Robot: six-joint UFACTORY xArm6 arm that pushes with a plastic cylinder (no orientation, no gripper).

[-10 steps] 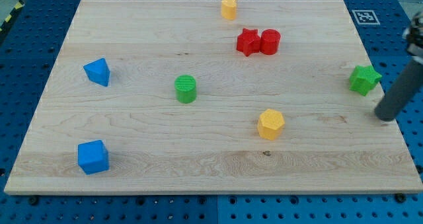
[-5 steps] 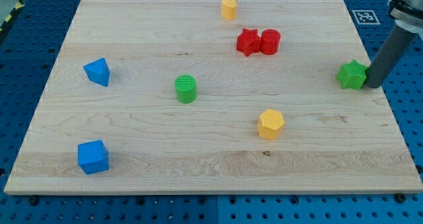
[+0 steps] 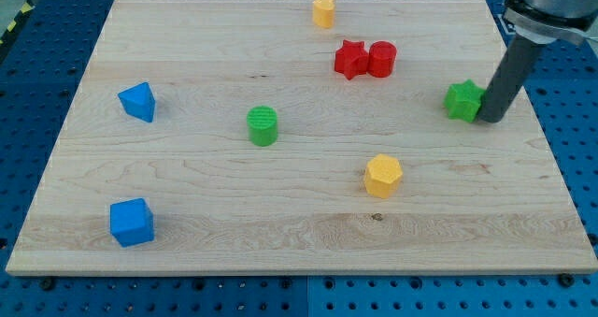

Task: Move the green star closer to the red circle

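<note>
One rod is all I have to work with, no pincer at all, so there is nothing to release or clench; my tip (image 3: 491,119) rests on the wooden board (image 3: 187,205) pressed against the right-hand side of the green star (image 3: 463,101), which sits at the view's right, a little above mid-height. I judge that placement is deliberate: standing on the star's far side from the red circle (image 3: 382,59) lets a push send it leftward toward the target. The circle lies up and to the left of the star, touching the red star (image 3: 350,59) beside it, so a purely leftward shove would pass beneath it; I would want to shift the tip lower on the star to angle the push upward. The two are near but not close yet. Farther out, a yellow block (image 3: 323,10) sits near the top edge, a yellow hexagon (image 3: 383,176) below centre, a green cylinder (image 3: 263,126) mid-board, and two blue blocks (image 3: 137,102) (image 3: 131,222) at the left, all well clear of the path.
</note>
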